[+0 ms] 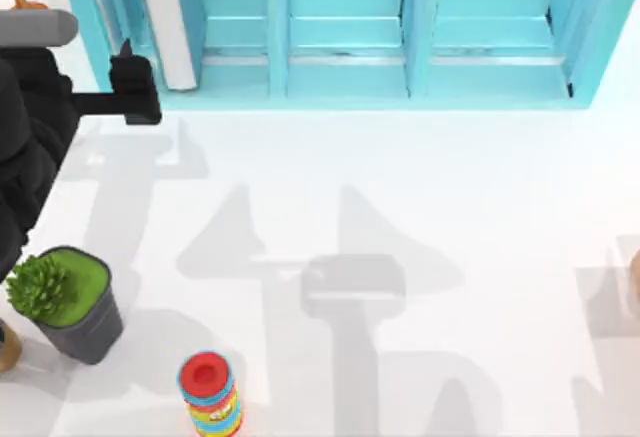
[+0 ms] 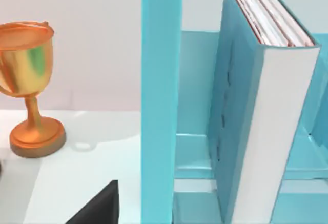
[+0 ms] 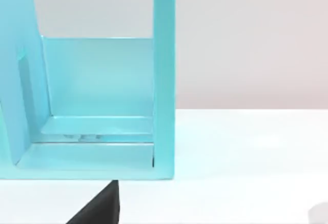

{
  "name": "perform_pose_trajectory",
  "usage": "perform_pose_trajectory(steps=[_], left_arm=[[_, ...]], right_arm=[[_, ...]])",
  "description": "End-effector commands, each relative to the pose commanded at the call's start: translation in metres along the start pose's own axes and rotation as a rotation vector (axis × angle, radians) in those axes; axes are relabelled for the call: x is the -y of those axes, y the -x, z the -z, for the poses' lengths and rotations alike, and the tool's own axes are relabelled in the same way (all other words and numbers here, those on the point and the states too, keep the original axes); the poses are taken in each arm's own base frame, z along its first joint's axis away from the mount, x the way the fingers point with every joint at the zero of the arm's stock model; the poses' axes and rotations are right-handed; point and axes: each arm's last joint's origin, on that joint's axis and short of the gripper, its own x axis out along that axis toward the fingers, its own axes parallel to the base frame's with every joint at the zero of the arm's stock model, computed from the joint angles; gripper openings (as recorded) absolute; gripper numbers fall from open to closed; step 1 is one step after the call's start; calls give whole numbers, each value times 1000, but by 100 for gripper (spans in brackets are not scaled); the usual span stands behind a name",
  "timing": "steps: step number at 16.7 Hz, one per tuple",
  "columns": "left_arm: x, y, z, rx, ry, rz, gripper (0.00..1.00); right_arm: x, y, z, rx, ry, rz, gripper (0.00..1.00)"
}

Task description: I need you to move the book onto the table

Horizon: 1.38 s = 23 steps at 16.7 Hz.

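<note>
The book [image 1: 166, 19] stands upright in the leftmost compartment of the light-blue shelf unit [image 1: 400, 67], its white spine facing the table [image 1: 400, 187]. In the left wrist view the book [image 2: 266, 126] rises just past the shelf's blue side post [image 2: 161, 96], teal cover on one side. My left gripper [image 1: 130, 69] hovers over the table in front of that compartment, slightly left of the book and not touching it. A black part of my right gripper [image 3: 97, 208] shows in the right wrist view, facing the shelf's right end [image 3: 164, 80].
A gold trophy [image 2: 28, 85] stands left of the shelf. A potted plant [image 1: 65, 297] sits at the front left, and a stack of coloured rings [image 1: 210, 392] stands near the front edge. The shelf's other compartments hold nothing.
</note>
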Motion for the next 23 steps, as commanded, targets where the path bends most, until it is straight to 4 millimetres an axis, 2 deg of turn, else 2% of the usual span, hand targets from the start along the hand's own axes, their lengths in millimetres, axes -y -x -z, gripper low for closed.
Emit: perform_pose_trajectory(steps=[4,6,9,15,17,23], left_arm=[[25,-55,38,-29,-22,4,100],[33,-71,53,-28,-29,5,100],[39,-82,66,-24,-36,3,100],[38,-83,67,-28,-37,-1,100],[41,-89,64,-24,-37,4,100],[49,-139,58,-24,-37,2,100]], right_arm=[[0,0,0,0,0,0,100],[0,0,0,0,0,0,100],[0,0,0,0,0,0,100],[0,0,0,0,0,0,100],[0,0,0,0,0,0,100],[0,0,0,0,0,0,100]])
